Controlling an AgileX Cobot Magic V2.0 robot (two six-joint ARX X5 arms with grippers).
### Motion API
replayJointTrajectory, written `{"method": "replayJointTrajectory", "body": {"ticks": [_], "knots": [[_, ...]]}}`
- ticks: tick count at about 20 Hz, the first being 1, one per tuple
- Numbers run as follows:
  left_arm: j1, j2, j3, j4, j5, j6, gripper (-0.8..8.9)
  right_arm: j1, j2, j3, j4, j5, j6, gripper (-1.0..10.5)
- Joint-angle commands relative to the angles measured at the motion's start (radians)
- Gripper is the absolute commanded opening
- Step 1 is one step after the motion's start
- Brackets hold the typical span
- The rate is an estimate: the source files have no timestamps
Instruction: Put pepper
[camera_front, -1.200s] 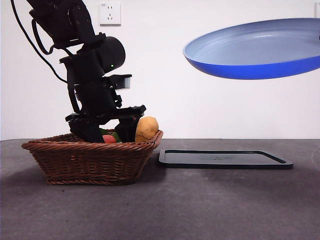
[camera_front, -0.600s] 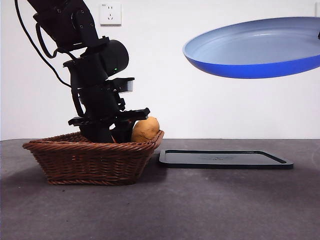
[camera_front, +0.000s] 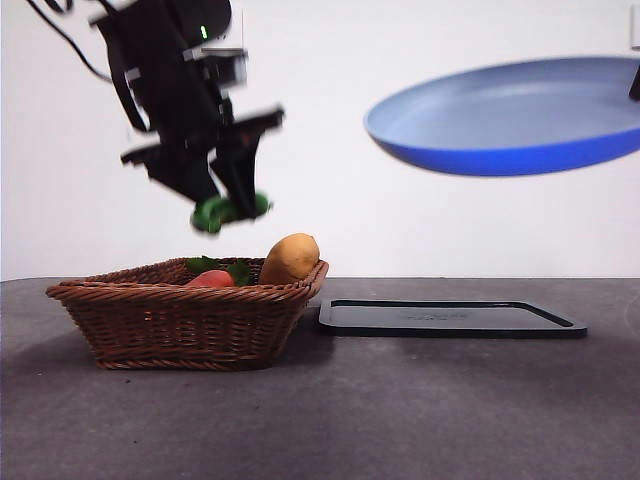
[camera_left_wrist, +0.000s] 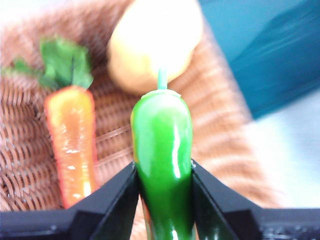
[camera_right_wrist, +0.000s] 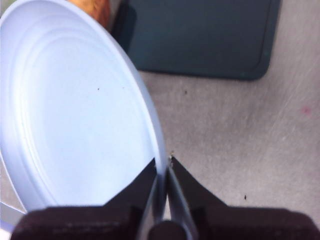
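The left gripper (camera_left_wrist: 162, 172) is closed on the pepper (camera_left_wrist: 162, 150), its two jaws pressed against the pepper's sides with the stem end sticking out past the tips. In the front view the gripper (camera_front: 228, 205) holds the pepper (camera_front: 230, 211) in the air above the basket (camera_front: 180, 320). Below it in the basket lie a carrot (camera_left_wrist: 72, 137) and a potato (camera_left_wrist: 152, 42). The right gripper (camera_right_wrist: 162, 177) pinches the rim of a blue plate (camera_right_wrist: 75, 110), held high over a dark tray (camera_front: 450, 318) on the worktop (camera_front: 400, 410).
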Motion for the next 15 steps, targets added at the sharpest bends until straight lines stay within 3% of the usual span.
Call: {"method": "replayJointTrajectory", "body": {"ticks": [1,8,10,15], "knots": [[-0.008,-0.058,0.017,-0.016,0.074,-0.009,1.24,0.002,0.061,0.016,0.023,-0.009,0.018,0.1],[-0.124,-0.187,0.017,0.025,0.34,-0.086,1.24,0.039,0.25,0.016,0.117,-0.145,0.104,0.1],[-0.196,-0.171,0.017,0.074,0.307,-0.085,1.24,0.07,0.277,0.016,0.143,-0.188,0.133,0.1],[-0.327,-0.105,0.017,0.143,0.132,-0.035,1.25,0.139,0.29,0.016,0.157,-0.185,0.156,0.1]]}}
